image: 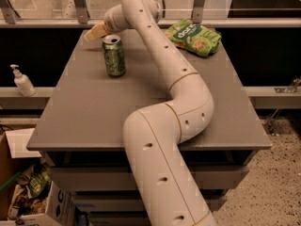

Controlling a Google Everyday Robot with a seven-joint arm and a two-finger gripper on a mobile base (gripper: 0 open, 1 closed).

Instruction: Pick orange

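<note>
My arm reaches across the grey table (pixel 94 112) to its far left corner. The gripper (pixel 93 33) is tan-coloured and sits low at that corner, just behind and to the left of the green soda can (pixel 114 55), which stands upright. The orange is not in view; it may be hidden behind the gripper or the wrist.
A green chip bag (pixel 193 36) lies at the far right of the table. A white soap dispenser (pixel 21 81) stands on a ledge to the left. A cardboard box (pixel 19 187) with clutter sits on the floor at lower left. A railing runs behind the table.
</note>
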